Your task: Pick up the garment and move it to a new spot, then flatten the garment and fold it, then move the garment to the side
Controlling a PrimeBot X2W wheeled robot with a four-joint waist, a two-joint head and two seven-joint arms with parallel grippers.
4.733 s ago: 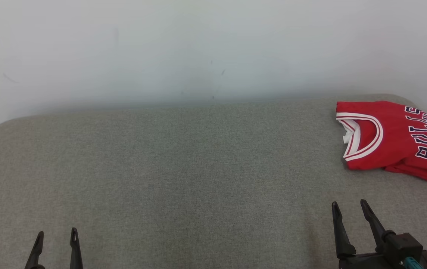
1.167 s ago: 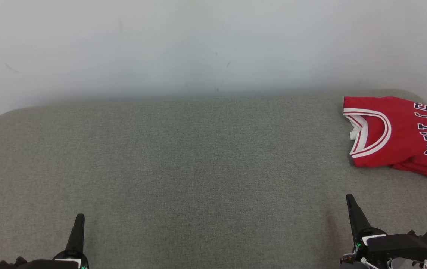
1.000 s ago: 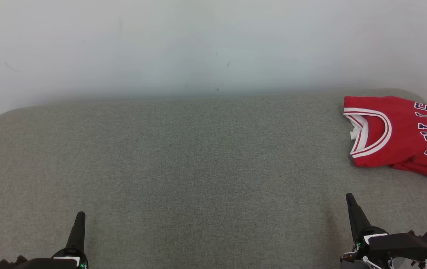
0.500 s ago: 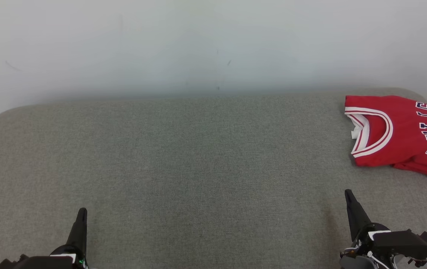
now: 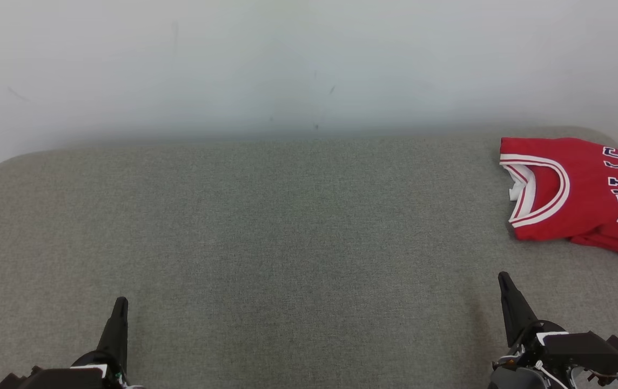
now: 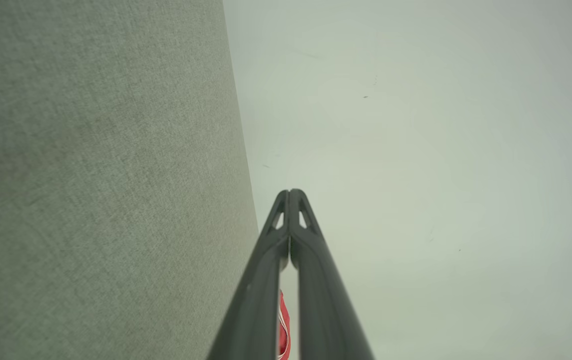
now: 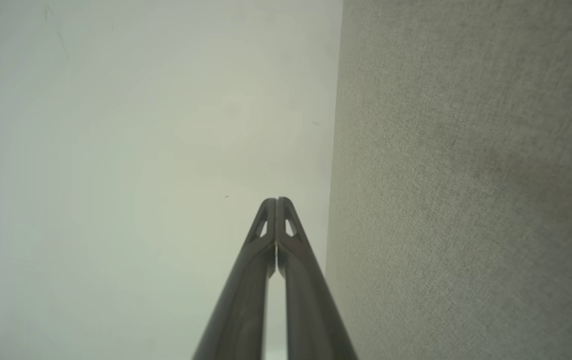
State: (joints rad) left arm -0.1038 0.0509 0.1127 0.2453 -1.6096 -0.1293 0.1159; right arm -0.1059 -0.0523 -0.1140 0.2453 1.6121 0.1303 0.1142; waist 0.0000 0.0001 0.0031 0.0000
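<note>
A pale, off-white wall (image 5: 287,54) stands beyond both hands, with a few faint dark specks on it. Below it a broad grey woven-fabric surface (image 5: 287,243) with rounded far corners spreads under and ahead of both hands. Its near edge is cut off by the bottom of the head view.

The folded red jersey (image 5: 573,200) with white-and-red neck trim and dark, white-edged lettering lies on the surface ahead of the right hand (image 5: 503,276) and off to its outer side, well apart from it. It is far across from the left hand (image 5: 120,300). The neck opening faces toward the left hand's side. The garment's right part runs out of the head view, so the lettering is only partly readable and its full outline cannot be made out. Stacked layers show along its near edge. In the left wrist view just a thin red sliver (image 6: 282,325) of it shows in the slit between the fingers' lower parts.

In the head view each hand is turned edge-on and reads as a single dark blade, with its body cut off at the bottom. The wrist views show the left hand (image 6: 290,192) and the right hand (image 7: 276,200) each with fingertips pressed together, gripping nothing
</note>
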